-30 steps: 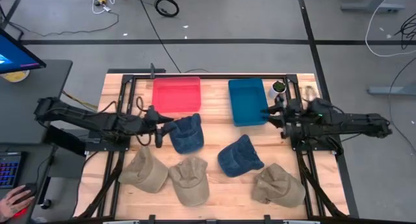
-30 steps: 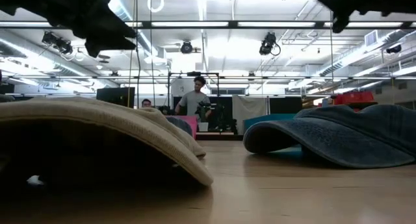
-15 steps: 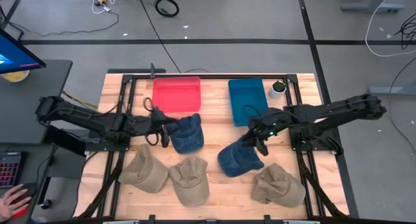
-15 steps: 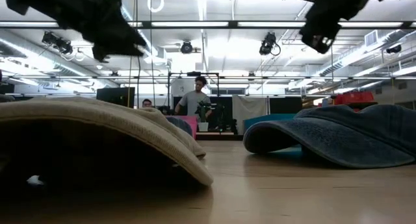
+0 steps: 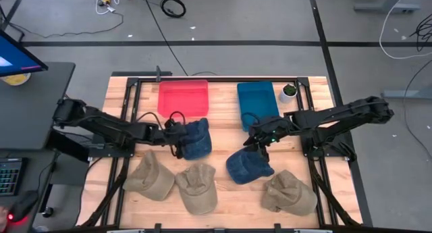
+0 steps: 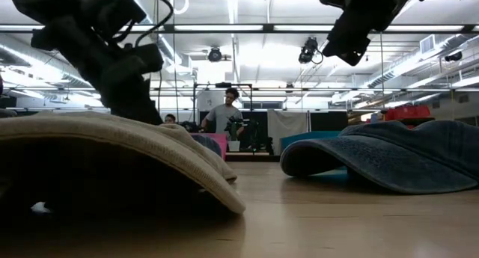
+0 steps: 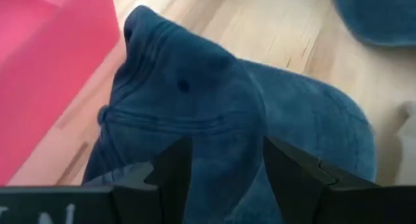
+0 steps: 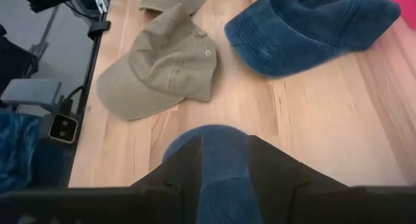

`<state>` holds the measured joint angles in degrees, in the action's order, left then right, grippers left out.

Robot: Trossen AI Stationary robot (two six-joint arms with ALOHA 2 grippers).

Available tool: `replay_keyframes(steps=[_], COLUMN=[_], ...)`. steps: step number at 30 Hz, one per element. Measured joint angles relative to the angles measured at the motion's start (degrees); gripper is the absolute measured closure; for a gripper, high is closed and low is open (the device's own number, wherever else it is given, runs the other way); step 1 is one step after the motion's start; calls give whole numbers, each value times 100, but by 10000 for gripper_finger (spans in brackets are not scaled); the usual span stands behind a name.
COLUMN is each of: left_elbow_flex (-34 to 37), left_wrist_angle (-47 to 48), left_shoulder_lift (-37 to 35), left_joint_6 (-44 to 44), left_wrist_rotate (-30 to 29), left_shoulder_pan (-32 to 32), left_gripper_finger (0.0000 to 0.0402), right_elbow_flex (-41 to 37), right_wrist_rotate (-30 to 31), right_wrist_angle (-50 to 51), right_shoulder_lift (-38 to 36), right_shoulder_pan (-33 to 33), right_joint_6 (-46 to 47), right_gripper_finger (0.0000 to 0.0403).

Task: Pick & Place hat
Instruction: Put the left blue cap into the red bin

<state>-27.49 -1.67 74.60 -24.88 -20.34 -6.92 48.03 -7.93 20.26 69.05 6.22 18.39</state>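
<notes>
Two blue denim hats lie crown up on the wooden table: the left blue hat (image 5: 196, 140) (image 7: 214, 113) below the red bin, and the right blue hat (image 5: 248, 165) (image 8: 223, 160) nearer the middle. My left gripper (image 5: 177, 144) (image 7: 224, 185) is open and low at the left blue hat's left side, one finger over its crown and the other over its brim. My right gripper (image 5: 260, 146) (image 8: 224, 169) is open and hangs above the right blue hat's far edge. The low view shows it well off the table. My left gripper comes at the left blue hat's crown (image 7: 221, 152) from the table's left, slanting down, with its open fingers (image 7: 172, 175) on either side of the seam between crown and brim. I cannot tell whether they touch the cloth. The hat lies on the table.
Three tan hats (image 5: 150, 177) (image 5: 197, 187) (image 5: 289, 192) lie along the near edge. A red bin (image 5: 183, 98) and a blue bin (image 5: 257, 105) stand at the far side, with a small pot (image 5: 289, 91) beside the blue bin. Black frame rails run down both table sides.
My right gripper has swung from beside the blue bin toward the table's left and near edge, ending over the right blue hat. My left gripper has moved right toward the left blue hat and come down. No hat has moved.
</notes>
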Motion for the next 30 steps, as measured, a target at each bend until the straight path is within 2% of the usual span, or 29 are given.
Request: replay_keyframes(steps=[6,9,12,16,18,22,30], left_elbow_flex=[-7,-12,-15,-15,-4,-149,-919], left_wrist_angle=[-437,-559,-600,-610,-601,-368,298], left_shoulder_lift=[421,604,710,705,602,278,-619], left_joint_6=[4,4,3,1,-17,5,-15], left_wrist_rotate=[-11,-19,61,131,133,125,32], left_shoulder_pan=[0,0,0,-4,-2,0,0], left_gripper_finger=[209,224,267,361,387,390,394], right_elbow_flex=[0,0,0,0,0,0,0], right_wrist_rotate=[0,0,3,9,12,11,7], right_wrist_angle=[-6,-3,-1,-9,-11,-6,-6], right_shoulder_lift=[25,25,25,25,24,25,23], right_shoulder_pan=[0,0,0,0,0,0,0], right_joint_6=[-137,-166,-288,-415,-435,-437,-566], right_gripper_finger=[277,277,277,277,277,277,277])
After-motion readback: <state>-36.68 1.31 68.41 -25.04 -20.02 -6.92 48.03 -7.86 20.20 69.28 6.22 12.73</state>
